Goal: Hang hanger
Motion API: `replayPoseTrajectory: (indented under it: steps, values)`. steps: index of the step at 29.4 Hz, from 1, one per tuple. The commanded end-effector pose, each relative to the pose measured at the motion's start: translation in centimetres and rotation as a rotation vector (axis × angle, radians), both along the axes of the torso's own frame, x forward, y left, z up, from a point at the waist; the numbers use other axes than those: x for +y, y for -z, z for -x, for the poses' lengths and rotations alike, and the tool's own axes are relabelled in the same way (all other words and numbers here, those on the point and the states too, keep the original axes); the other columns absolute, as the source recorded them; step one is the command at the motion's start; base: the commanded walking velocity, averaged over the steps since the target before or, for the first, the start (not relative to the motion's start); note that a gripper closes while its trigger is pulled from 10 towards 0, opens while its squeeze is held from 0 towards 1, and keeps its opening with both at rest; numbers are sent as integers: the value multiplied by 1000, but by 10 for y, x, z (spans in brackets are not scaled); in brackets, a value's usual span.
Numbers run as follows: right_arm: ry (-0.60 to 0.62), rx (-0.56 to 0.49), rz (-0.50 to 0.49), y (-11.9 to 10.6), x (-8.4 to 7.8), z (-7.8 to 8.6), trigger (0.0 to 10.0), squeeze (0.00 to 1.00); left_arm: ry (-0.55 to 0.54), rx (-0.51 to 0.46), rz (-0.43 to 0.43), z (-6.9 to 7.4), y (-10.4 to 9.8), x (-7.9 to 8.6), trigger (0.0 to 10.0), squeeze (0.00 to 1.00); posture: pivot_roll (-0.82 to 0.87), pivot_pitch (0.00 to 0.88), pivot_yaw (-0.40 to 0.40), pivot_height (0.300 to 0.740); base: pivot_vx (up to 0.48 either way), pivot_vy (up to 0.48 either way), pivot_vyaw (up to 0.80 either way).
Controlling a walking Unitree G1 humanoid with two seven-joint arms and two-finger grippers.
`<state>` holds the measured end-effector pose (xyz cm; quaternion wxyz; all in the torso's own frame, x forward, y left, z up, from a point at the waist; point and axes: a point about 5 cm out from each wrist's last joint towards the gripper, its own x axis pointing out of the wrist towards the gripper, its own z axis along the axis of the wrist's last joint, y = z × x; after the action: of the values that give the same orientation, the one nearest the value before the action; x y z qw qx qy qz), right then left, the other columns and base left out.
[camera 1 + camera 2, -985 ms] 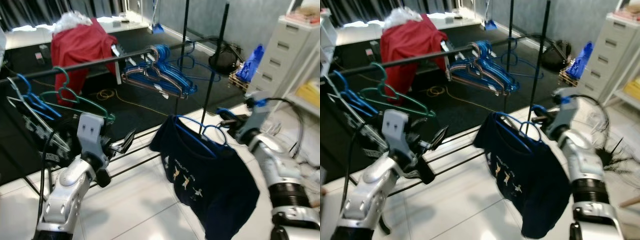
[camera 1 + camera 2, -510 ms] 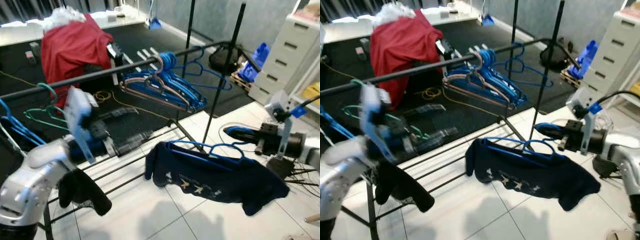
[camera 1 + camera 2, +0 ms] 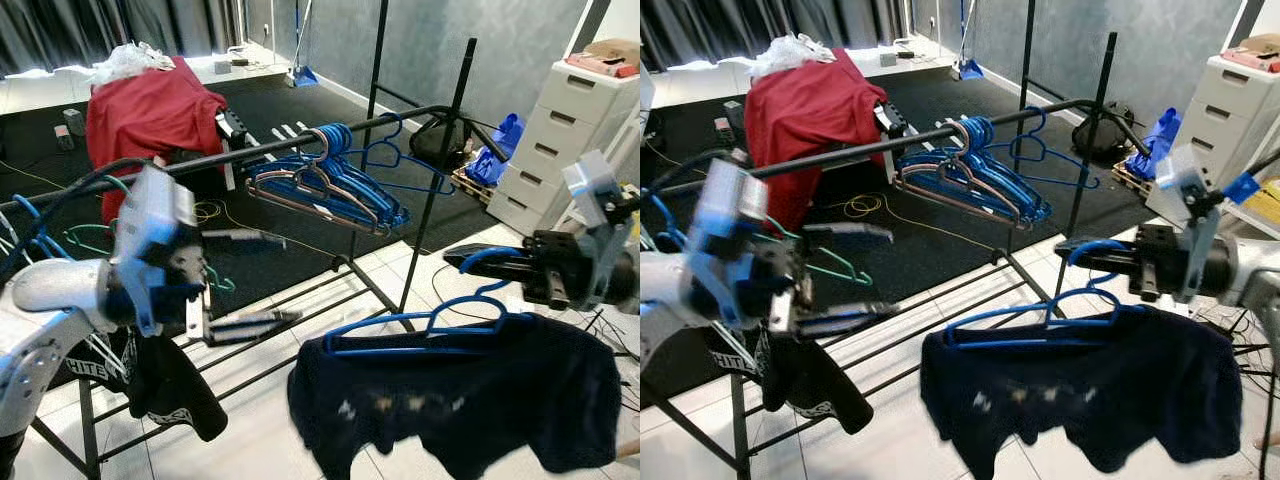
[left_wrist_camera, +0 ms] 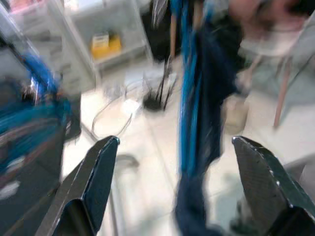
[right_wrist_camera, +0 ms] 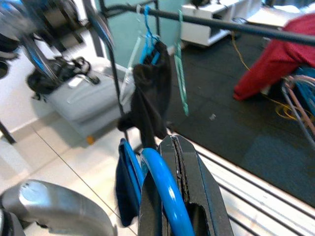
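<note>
Lower right of frame: blue hanger (image 3: 425,335) carrying a dark shirt (image 3: 460,405), its hook clamped between the right gripper (image 3: 470,262) fingers (image 5: 189,182). Shirt hangs below and left of that gripper, off the rail. Lower left: left gripper (image 3: 245,280), fingers (image 4: 96,179) spread apart, empty. Beyond, centre frame: black rail (image 3: 290,148) with bunched blue hangers (image 3: 330,185); red garment (image 3: 150,105) upper left.
</note>
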<state>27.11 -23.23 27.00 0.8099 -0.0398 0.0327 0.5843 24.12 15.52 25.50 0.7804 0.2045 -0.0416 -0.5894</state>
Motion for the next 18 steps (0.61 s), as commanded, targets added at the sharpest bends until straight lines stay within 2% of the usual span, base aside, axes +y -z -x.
replayPoseTrajectory:
  steps: [1,4,11,16,18]
  values:
    - [-37,-31,-16,-8,6,2,10000,0,-37,-26,-71,-5,3,2,10000,0,-61,0,-9,740,0,0,0]
    - [-55,-48,-37,-12,11,0,10000,0,-67,-51,-104,-8,5,0,10000,0,-56,0,-14,740,0,0,0]
    - [-59,-116,-98,-29,20,-9,10000,0,-67,-13,-170,-5,15,-6,10000,0,-50,0,-19,740,0,0,0]
    - [-49,-134,-107,-34,22,-11,10000,0,-47,19,-157,-2,15,-6,10000,0,-48,0,-21,740,0,0,0]
    - [-44,-138,-108,-34,22,-12,10000,0,-29,37,-127,0,13,-8,10000,0,-48,0,-20,740,0,0,0]
